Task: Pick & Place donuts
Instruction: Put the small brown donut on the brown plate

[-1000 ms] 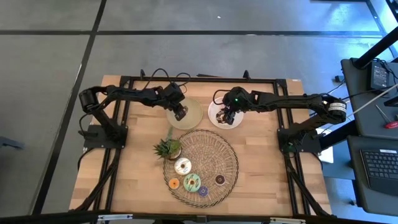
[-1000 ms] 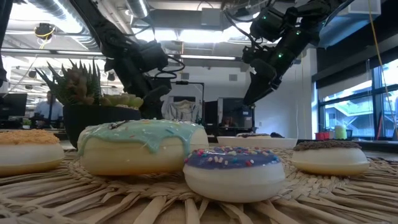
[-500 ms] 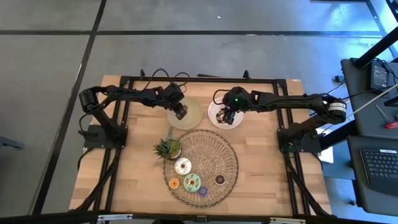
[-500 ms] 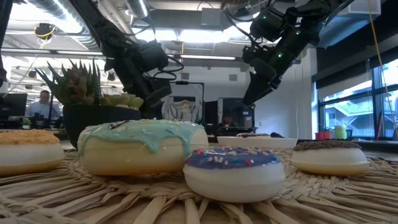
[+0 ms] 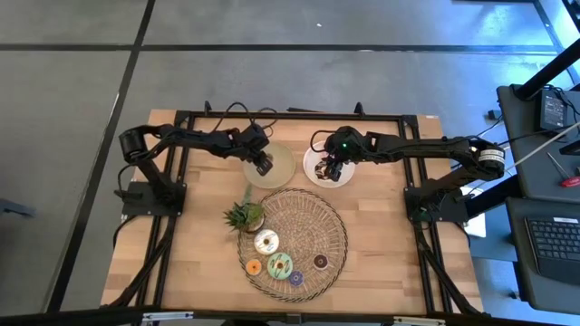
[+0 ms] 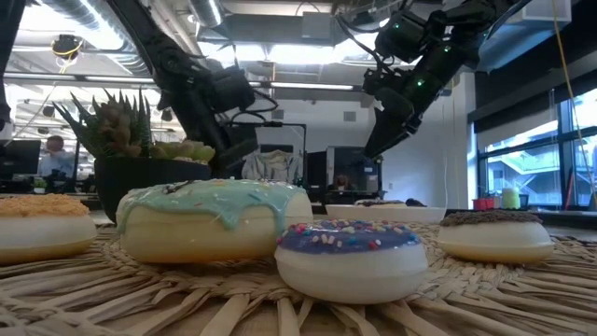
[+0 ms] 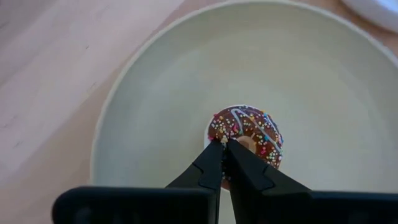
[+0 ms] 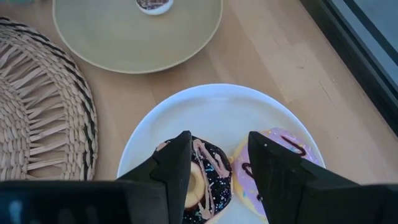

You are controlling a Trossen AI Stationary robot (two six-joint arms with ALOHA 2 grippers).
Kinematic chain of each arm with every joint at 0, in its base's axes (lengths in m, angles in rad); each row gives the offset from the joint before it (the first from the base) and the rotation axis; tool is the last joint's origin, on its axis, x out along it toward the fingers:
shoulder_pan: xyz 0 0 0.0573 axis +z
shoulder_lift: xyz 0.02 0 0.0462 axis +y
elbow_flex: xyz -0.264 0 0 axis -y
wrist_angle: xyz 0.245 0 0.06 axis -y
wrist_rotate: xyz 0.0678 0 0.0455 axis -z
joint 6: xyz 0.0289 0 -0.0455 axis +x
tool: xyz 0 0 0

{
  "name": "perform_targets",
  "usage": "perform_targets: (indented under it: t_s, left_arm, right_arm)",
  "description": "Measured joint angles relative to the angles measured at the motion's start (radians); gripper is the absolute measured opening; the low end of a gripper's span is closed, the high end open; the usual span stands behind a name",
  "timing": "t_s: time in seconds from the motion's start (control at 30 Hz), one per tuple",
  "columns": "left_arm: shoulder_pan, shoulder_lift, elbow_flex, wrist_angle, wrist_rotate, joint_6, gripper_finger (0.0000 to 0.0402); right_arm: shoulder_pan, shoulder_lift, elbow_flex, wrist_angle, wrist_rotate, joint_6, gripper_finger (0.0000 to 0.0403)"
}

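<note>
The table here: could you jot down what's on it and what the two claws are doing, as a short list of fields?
woven mat: five donuts, a potted plant at its edge
green plate: one brown sprinkled donut
white plate: dark donut beside pink donut
left gripper: shut, above the brown sprinkled donut
right gripper: open, over the dark donut

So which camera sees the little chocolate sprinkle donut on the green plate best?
The left wrist view: the chocolate sprinkle donut fills the middle, on the green plate, beyond the left gripper. The right wrist view catches only its edge, the high view hides it under the arm, and the low view doesn't show it.
</note>
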Motion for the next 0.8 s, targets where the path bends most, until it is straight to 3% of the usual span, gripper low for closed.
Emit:
perform_targets:
  t_s: [0.8]
  left_arm:
    - [0.008, 0.040, 0.003, 0.041, 0.003, -0.006, 0.0024]
  right_arm:
    - [0.000, 0.000, 0.000, -0.002, 0.000, -0.005, 0.0161]
